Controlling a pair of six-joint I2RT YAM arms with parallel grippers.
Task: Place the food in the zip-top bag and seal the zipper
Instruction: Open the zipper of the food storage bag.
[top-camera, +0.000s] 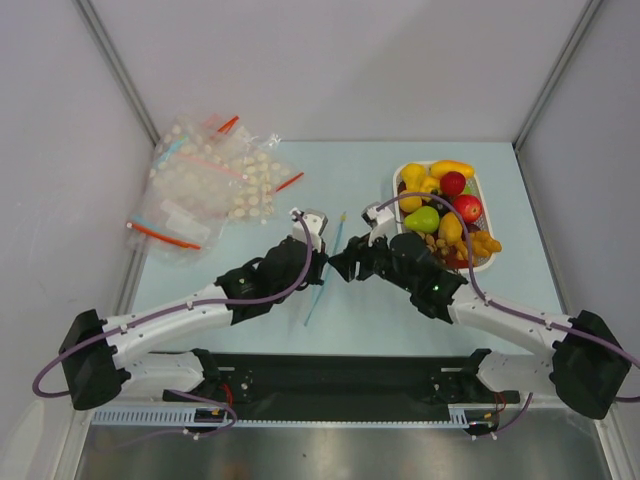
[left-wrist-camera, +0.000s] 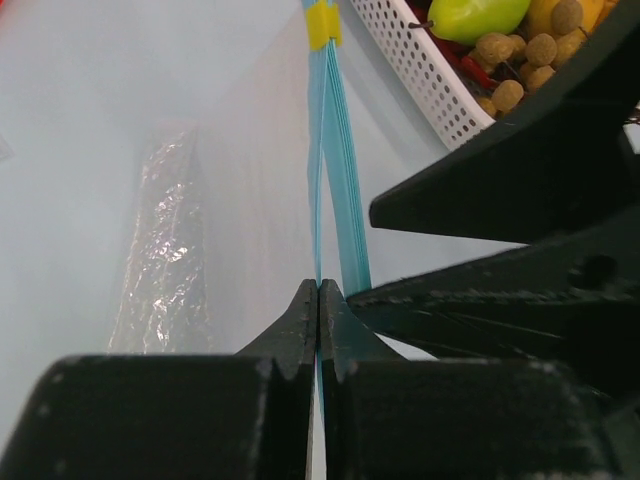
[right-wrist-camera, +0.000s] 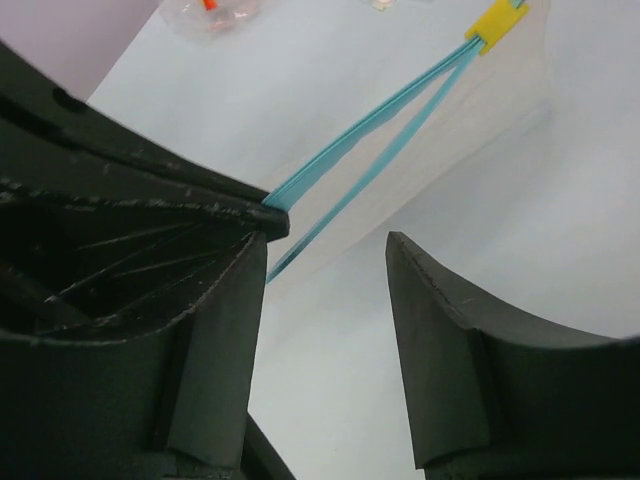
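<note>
Two grippers meet at the zipper (left-wrist-camera: 338, 190) of the bag (left-wrist-camera: 250, 190), which stretches across the table (top-camera: 370, 310) between the arms, just left of the tray (left-wrist-camera: 420, 70) where all the food (top-camera: 445, 205) sits, none of it bagged yet. Partway along the blue strip the left gripper (left-wrist-camera: 318, 292) is pinched tight on it, while the right gripper (right-wrist-camera: 328, 240) hangs just beside it, fingers apart with nothing between them and one finger close against the strip's edge. From the yellow slider (right-wrist-camera: 495, 22) at the far end the two lips run slightly parted. The clear film looks thin, light and floppy, likely to sag, crease and slide on the smooth tabletop, so the ribbed strip, the stiffest part, seems the surest place to take hold, one lip to each gripper to spread the mouth. By their looks the fruits are hard, glossy and rounded, apt to squirt out of a shallow pinch, and are best taken across their narrower middle. Sealing will probably need the strip held taut at one end while the other gripper runs along it
</note>
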